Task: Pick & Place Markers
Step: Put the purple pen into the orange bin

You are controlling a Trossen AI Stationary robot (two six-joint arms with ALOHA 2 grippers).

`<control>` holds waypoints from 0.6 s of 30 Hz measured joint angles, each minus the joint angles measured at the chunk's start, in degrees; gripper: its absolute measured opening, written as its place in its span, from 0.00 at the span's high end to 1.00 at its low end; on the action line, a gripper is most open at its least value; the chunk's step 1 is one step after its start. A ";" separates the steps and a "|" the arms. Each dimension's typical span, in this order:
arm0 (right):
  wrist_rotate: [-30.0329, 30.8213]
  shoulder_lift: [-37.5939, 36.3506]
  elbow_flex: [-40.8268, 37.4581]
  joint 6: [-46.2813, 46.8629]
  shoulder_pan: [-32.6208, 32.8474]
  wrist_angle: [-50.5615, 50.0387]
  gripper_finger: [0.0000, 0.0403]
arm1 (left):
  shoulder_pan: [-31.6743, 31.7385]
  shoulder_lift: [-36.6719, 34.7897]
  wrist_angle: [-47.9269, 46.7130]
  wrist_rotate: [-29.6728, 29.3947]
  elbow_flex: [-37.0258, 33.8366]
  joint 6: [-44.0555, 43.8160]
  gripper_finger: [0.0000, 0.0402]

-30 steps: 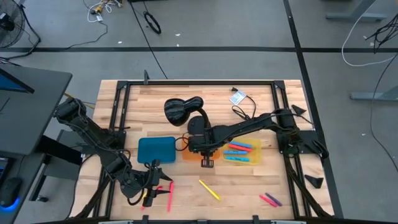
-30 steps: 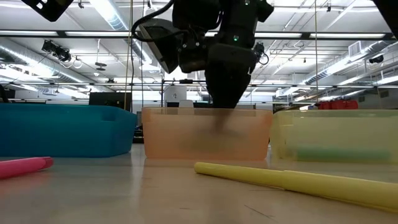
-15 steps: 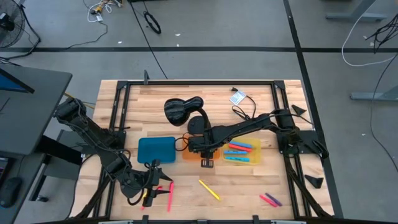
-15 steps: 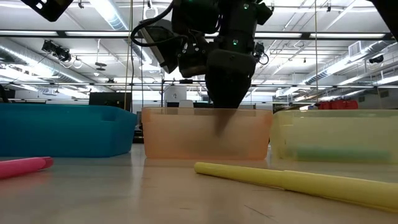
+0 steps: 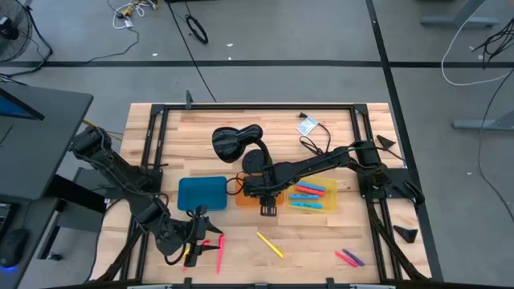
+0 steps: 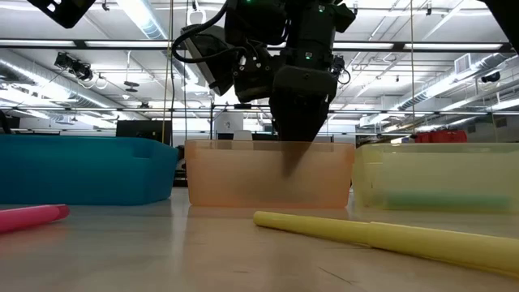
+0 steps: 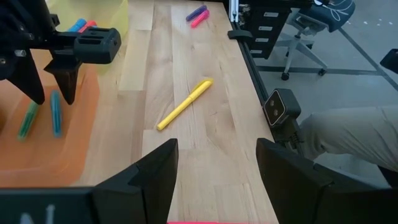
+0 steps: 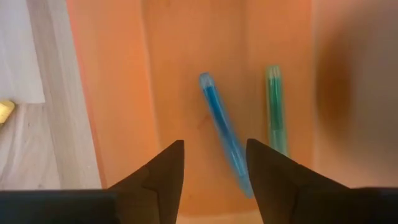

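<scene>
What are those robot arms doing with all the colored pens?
They are sorting markers into trays. The right gripper hangs open over the orange tray, where a blue marker and a green marker lie. The left gripper waits open near the table's front edge. A yellow marker and several pink ones are not yet put away.

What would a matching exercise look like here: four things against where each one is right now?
1 blue marker
2 yellow marker
3 right gripper
4 left gripper

a bare wood, in front of the trays
b lying in the orange tray
c open above the orange tray
d near the table's front left, by pink markers

Pairs: 1-b, 2-a, 3-c, 4-d
</scene>
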 joint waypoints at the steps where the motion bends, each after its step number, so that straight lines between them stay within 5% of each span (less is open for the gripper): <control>1: 0.00 0.00 0.07 0.00 0.00 -0.33 0.57 | 0.00 0.00 0.00 0.01 0.00 0.00 0.45; 18: -0.66 -0.09 11.26 4.27 1.23 -17.79 0.58 | 0.00 0.00 0.00 0.00 0.00 1.16 0.45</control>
